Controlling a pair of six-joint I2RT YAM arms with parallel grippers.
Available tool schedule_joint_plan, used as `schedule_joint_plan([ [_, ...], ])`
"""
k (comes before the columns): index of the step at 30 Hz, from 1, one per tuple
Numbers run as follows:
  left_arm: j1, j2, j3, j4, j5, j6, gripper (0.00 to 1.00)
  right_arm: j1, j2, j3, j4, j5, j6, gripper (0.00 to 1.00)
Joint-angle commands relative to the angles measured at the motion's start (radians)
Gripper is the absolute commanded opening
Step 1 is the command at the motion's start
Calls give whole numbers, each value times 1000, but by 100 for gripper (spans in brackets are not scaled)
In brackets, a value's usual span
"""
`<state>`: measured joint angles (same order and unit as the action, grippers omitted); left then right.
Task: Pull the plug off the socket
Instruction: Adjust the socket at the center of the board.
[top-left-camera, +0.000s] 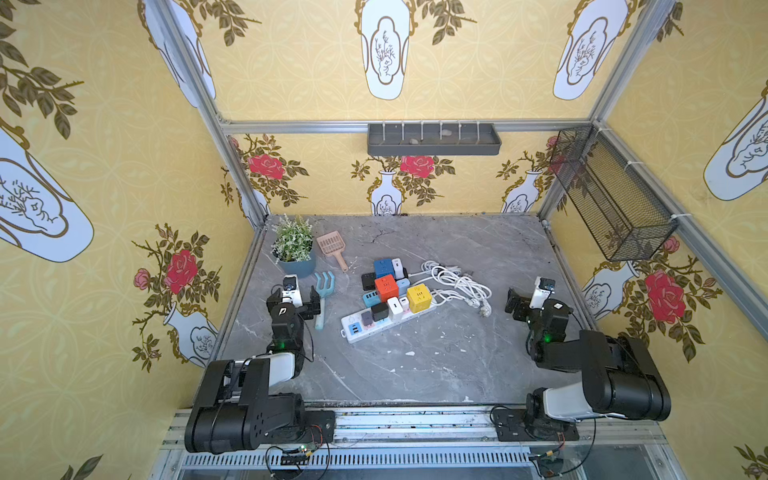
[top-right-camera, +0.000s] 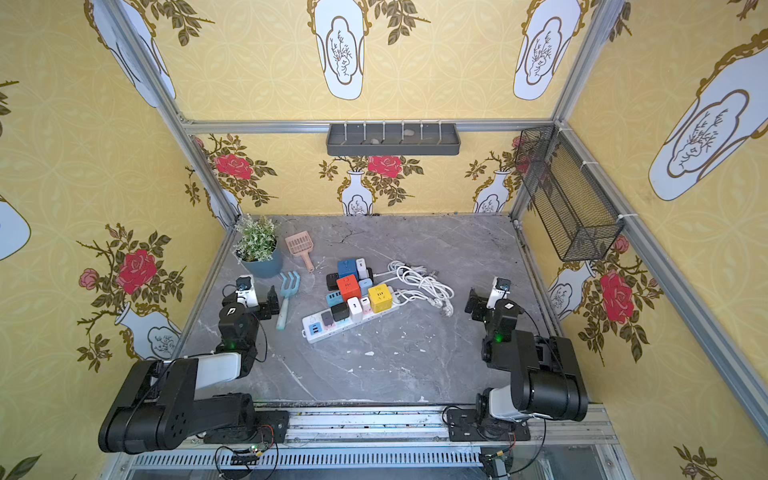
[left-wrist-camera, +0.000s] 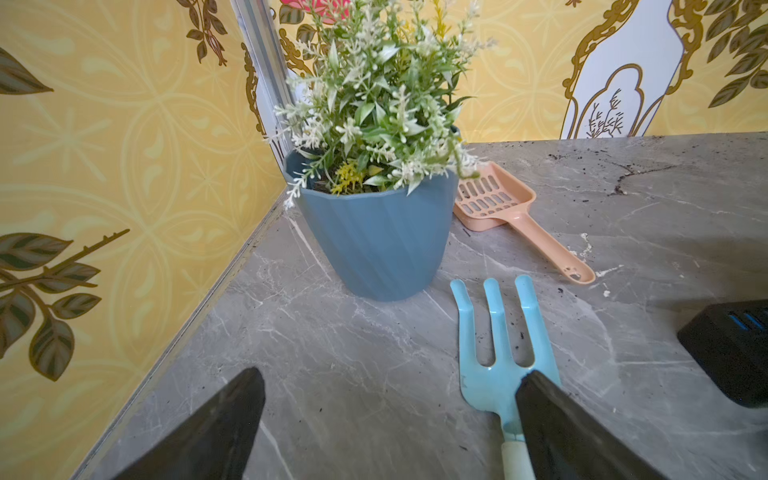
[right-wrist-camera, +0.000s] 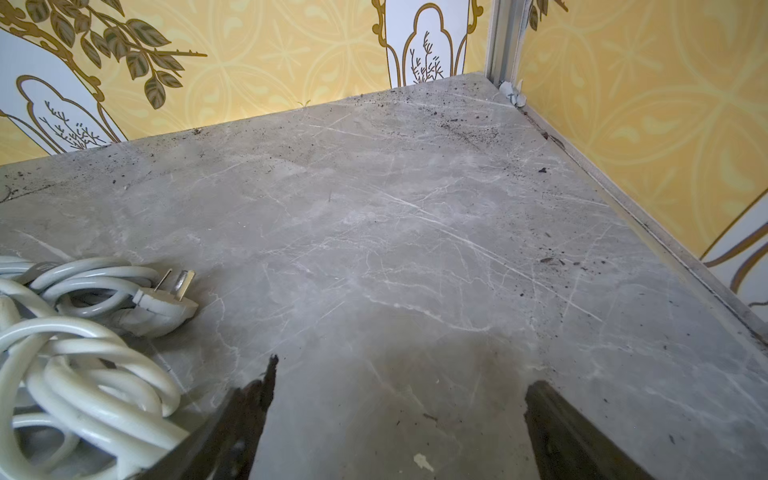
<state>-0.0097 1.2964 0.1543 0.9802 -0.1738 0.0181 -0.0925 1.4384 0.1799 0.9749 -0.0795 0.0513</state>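
Progress check for you: judging by how things lie, this one hasn't begun. In both top views the white power strip (top-left-camera: 388, 322) lies slanted just below the middle of the frame, fully loaded. There's a yellow cube adapter (top-left-camera: 419, 298) at its right end, then two white chargers (top-left-camera: 395, 308), a black charger (top-left-camera: 379, 311) and a small grey plug (top-left-camera: 367, 319) toward its left end. All look seated as far as I can tell. Behind it sits another cluster with an orange cube (top-left-camera: 386, 287) and a blue cube (top-left-camera: 383, 267); can't tell what those are plugged into. Your left arm (top-left-camera: 286, 328) is at left-centre of the frame, jaws spread wide with nothing in them, right by the blue hand rake (left-wrist-camera: 494, 365). The plant pot (left-wrist-camera: 378, 245) and peach scoop (left-wrist-camera: 498, 199) lie beyond it. Your right arm (top-left-camera: 548, 320) is at right-centre, jaws just as wide and just as empty, over bare desk (right-wrist-camera: 415, 208) near the coiled white cable (right-wrist-camera: 83, 374) and its loose plug end (right-wrist-camera: 164, 299). Both arms are well apart from the strip, so I'd say everything is left: pick a plug, close on it, probably pin the strip with the other arm, then pull straight up.
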Motion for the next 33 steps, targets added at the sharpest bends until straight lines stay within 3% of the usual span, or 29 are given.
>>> schedule_joint_plan([
  [1,0,2,-3,28,-1,4,100,0,-1,1,59,-5,3,98],
  [22,-2,-23,-10,33,-3,7,100,1,-13,-1,65,0,3,98],
  [27,-90,-231,28,-176,-134,47,100,34,-233,153,-338,83,10,98],
  [29,-140,-306,59,-236,-181,79,100,39,-303,222,-409,84,36,98],
  [33,-207,-433,169,-396,-263,48,100,84,-379,472,-664,114,111,98],
])
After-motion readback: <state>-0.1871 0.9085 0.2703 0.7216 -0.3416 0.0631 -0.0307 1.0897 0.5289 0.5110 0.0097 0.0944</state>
